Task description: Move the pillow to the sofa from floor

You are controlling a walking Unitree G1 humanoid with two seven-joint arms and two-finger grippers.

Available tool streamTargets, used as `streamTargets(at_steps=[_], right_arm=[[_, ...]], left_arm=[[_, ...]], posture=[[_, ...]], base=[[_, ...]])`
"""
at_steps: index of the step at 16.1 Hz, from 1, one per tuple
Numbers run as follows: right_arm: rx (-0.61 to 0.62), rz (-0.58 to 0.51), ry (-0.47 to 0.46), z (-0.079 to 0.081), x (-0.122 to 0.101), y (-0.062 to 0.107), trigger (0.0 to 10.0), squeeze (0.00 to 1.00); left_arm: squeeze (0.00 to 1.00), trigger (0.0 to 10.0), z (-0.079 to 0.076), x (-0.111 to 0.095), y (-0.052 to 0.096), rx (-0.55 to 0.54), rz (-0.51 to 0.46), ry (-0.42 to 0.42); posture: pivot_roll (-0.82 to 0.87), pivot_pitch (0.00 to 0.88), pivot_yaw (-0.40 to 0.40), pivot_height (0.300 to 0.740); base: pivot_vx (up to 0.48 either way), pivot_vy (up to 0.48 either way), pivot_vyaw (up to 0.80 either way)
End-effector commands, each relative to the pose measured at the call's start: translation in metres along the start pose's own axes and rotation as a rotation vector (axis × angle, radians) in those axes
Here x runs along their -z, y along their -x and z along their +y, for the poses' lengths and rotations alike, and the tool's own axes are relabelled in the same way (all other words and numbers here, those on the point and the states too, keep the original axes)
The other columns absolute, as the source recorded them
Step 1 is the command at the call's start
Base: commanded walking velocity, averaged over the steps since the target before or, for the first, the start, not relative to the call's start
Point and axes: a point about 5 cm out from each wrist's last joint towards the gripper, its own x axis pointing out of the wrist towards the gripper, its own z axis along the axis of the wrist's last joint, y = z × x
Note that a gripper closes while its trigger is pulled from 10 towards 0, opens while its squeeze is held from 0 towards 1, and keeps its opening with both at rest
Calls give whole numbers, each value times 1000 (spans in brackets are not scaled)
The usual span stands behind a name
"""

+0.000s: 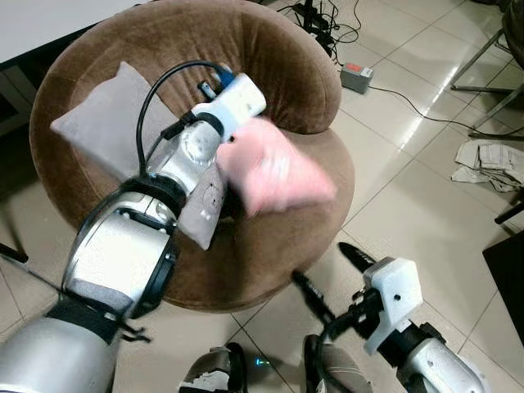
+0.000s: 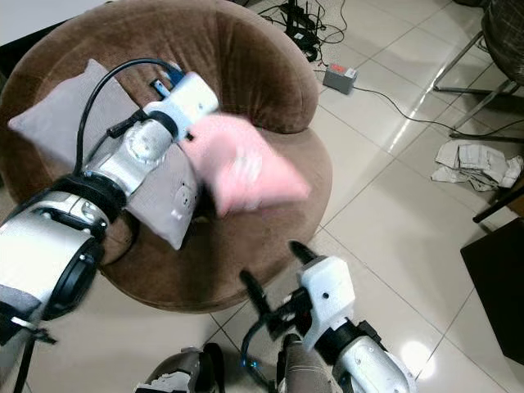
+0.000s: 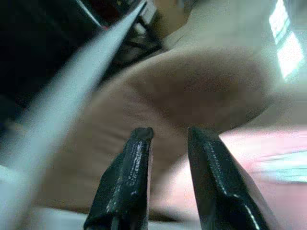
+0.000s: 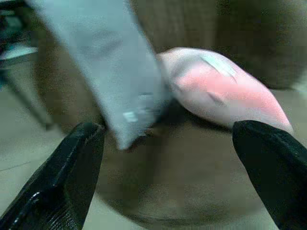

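A round brown sofa chair stands on a pale tiled floor and takes up most of the scene from the head cameras. A grey cushion leans against its backrest on the robot's left side and reaches down to the seat.

The pink pillow is over the seat, just beside the grey cushion, and appears blurred. Whether it rests fully on the seat cannot be told.

The left arm reaches across the sofa. In the left wrist view, the left gripper has its fingers narrowly apart with nothing between them, the pink pillow lying beyond them.

The right gripper hangs low in front of the sofa's edge, above the floor, fingers spread wide and empty.

On the floor behind the sofa are a small grey box and dark cables. A crumpled cloth lies to the robot's right.
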Motion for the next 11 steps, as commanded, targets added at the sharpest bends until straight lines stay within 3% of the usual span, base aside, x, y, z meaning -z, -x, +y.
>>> streamTargets(at_steps=[1,2,3,4,5,8,9,11], right_arm=[[84,28,17,-8,6,2,10000,0],[139,31,38,-13,8,2,10000,0],[233,36,20,-22,14,3,10000,0],[233,36,20,-22,14,3,10000,0],[342,47,5,-33,22,3,10000,0],[458,27,-35,-47,27,2,10000,0],[500,4,-7,-57,27,-2,10000,0],[510,-5,-1,-64,29,-6,10000,0]], left_arm=[[0,10000,-5,12,4,48,31,265],[0,10000,-14,24,8,109,49,456],[0,10000,-29,41,21,229,29,476],[0,10000,-29,41,21,229,29,476],[0,10000,-36,64,37,270,75,472],[0,10000,-44,79,70,385,95,361],[0,10000,-49,87,97,426,117,340],[0,10000,-51,94,114,372,173,417]], posture=[[-188,207,48,740],[-181,192,46,740],[-156,155,32,740],[-156,155,32,740],[-124,127,23,740],[-94,98,21,740],[-72,83,17,740],[-57,73,13,740]], base=[[0,0,0],[0,0,0],[0,0,800],[0,0,800],[0,0,800],[0,0,800],[0,0,800],[0,0,800]])
